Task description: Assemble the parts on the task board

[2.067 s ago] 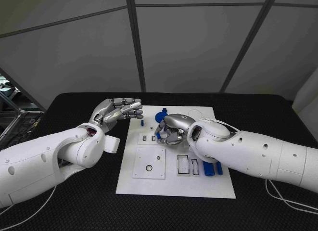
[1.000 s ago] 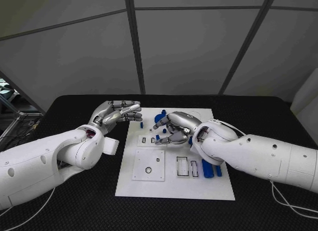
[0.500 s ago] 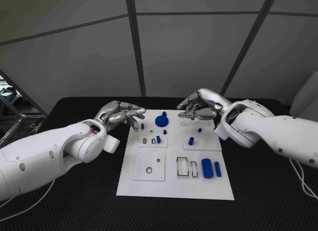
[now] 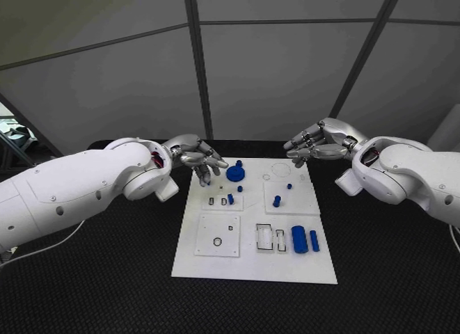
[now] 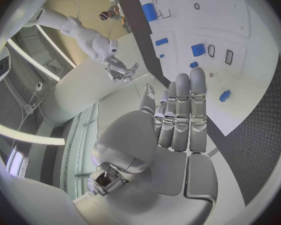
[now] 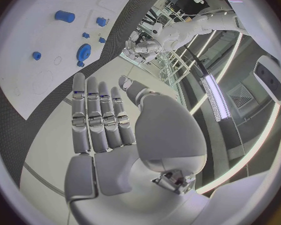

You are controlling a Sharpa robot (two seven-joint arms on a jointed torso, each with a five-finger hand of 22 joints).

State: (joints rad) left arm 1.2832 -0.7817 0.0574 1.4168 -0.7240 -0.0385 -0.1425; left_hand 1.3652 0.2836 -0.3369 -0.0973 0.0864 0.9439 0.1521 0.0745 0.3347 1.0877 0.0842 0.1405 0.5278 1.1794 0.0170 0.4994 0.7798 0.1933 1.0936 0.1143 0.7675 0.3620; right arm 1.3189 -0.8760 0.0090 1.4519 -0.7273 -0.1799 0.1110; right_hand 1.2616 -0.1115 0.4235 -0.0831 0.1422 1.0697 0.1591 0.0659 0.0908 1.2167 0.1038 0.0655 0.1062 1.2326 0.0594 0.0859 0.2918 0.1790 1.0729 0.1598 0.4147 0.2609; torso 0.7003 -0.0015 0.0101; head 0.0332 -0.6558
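Note:
The white task board (image 4: pixel 255 268) lies in the middle of the black table. On its far half stand a large round blue part (image 4: pixel 236 174) and several small blue pegs (image 4: pixel 276 202); two blue cylinders (image 4: pixel 299 240) lie near its right edge. My left hand (image 4: pixel 197 158) hovers at the board's far left corner, fingers apart and holding nothing. My right hand (image 4: pixel 318 146) hangs beyond the far right corner, also with nothing in it. The left wrist view shows the left hand (image 5: pixel 178 115) flat with straight fingers above the board (image 5: pixel 240 60). The right hand (image 6: pixel 103 120) is likewise flat.
A square white inset plate (image 4: pixel 218 234) and narrow rectangular slots (image 4: pixel 264 236) sit on the board's near half. Black table surface (image 4: pixel 89 292) surrounds the board. A white cable (image 4: pixel 29 254) trails at the near left.
My right hand has lifted off the middle of the board and drawn back to beyond its far right corner. My left hand has closed a little and shifted toward the board's far left corner.

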